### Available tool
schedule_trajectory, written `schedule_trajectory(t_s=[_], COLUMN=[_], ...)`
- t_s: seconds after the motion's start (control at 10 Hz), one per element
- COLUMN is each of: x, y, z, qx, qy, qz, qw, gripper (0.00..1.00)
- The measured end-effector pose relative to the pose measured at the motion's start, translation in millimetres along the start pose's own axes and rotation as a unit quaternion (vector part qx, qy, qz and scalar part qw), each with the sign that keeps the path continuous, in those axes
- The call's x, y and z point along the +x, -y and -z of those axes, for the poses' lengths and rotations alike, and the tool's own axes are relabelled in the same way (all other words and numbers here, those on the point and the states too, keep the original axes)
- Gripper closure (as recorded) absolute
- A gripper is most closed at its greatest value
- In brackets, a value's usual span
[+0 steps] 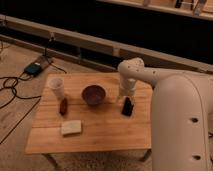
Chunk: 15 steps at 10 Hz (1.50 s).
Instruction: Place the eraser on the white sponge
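At the right end of the table [100,135], the end effector [124,97] hangs from the white arm [131,70] just over the far end of the eraser [128,106]. Its fingers stand apart, and whether they touch the block is hard to make out in the dim light. The eraser lies flat on the wood, well apart from the white sponge [71,127], which sits near the front left corner. The robot's bulky white body [180,125] fills the right side, hides the table's right edge and is itself cut off by the frame. Only stubs of the table's legs show at the bottom.

Five things lie on the table, one of each:
- eraser
- white sponge
- dark round bowl [93,94], in the middle
- pale translucent cup [56,88], at the back left
- dark red oblong object [63,106], just in front of the cup

On the floor to the left lie dark cables [10,87] and a small blue box [34,68].
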Motion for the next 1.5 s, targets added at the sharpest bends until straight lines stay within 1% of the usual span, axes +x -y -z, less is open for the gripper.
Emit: schedule_trajectory(t_s=[0.3,0.8,1.3,1.4,1.5], x=[-1.2,-4.3,-2.4,-2.2,-2.0], y=[12.8,25.7,29.7,28.8,27.4], z=[-17.1,-28.3,-41.2,-42.4,-44.3], qx=[0.004,0.004,0.007,0.008,0.008], qy=[-0.010,-0.021,-0.036,-0.038,-0.041], qz=[-0.017,-0.035,-0.036,-0.034,-0.031], qw=[0.9998,0.9992,0.9987,0.9987,0.9986], gripper=[0.35,0.35,0.35,0.37,0.48])
